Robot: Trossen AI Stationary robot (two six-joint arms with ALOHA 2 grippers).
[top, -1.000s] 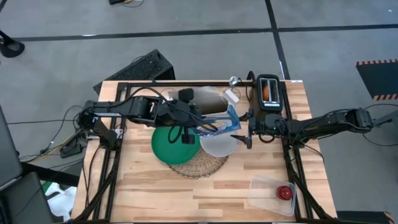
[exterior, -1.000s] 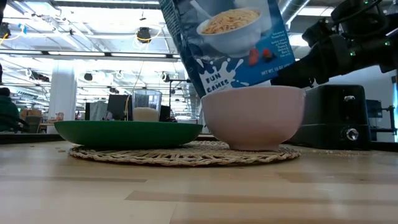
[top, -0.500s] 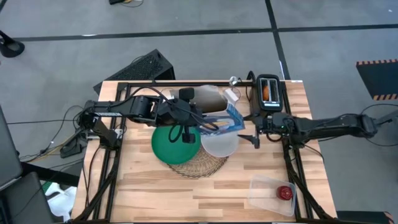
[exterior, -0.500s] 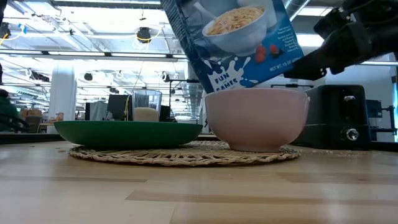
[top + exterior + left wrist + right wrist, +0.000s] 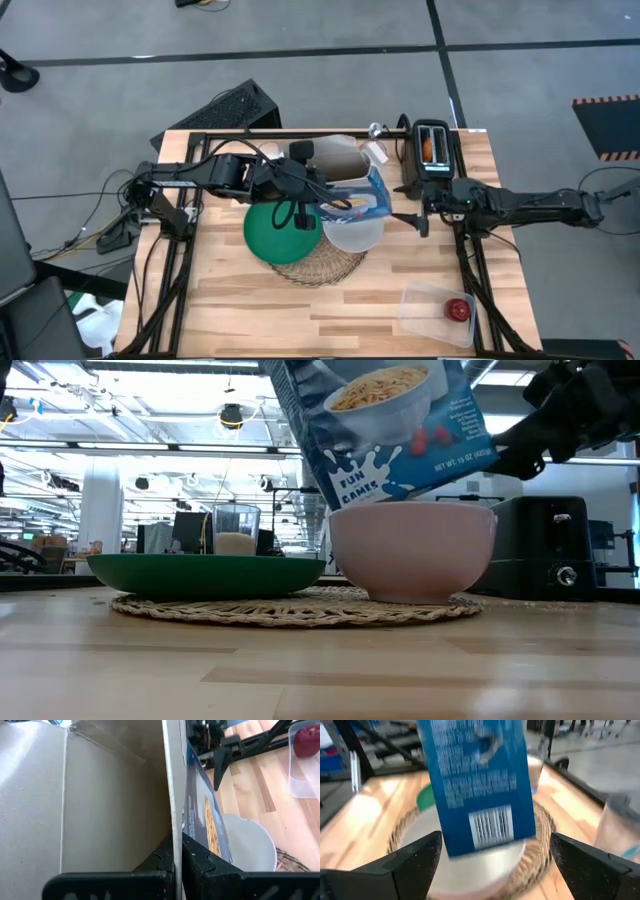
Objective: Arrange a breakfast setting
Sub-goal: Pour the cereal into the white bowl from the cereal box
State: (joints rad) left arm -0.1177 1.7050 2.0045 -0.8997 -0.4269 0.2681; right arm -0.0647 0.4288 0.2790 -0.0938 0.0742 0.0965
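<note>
The blue-white carton (image 5: 390,420) hangs tilted over the white bowl (image 5: 412,550), my left gripper (image 5: 325,200) shut on it. The bowl and the green plate (image 5: 278,232) sit side by side on the round woven mat (image 5: 320,265). A glass (image 5: 236,530) stands behind the plate. The bagel (image 5: 428,148) sticks out of the black toaster (image 5: 432,160). The red apple (image 5: 458,308) lies in a clear tub (image 5: 430,310). My right gripper (image 5: 420,216) stands open to the right of the bowl, holding nothing; its wrist view faces the carton (image 5: 477,780). My left gripper pinches one wall of the carton at its open top (image 5: 172,832), one finger inside on the bare cardboard and one outside on the blue face. The fingers come from the table's left, slanting down. The carton is lifted, tilted, its lower end over the bowl.
The toaster stands at the far right edge, close behind my right arm. The tub with the apple sits at the near right corner. Another clear glass (image 5: 620,825) stands beside the mat. Bare wood lies along the near edge (image 5: 300,320).
My right gripper has drawn back from the carton and bowl toward the table's right edge, rising a little, and has stayed open. The carton remains held over the bowl.
</note>
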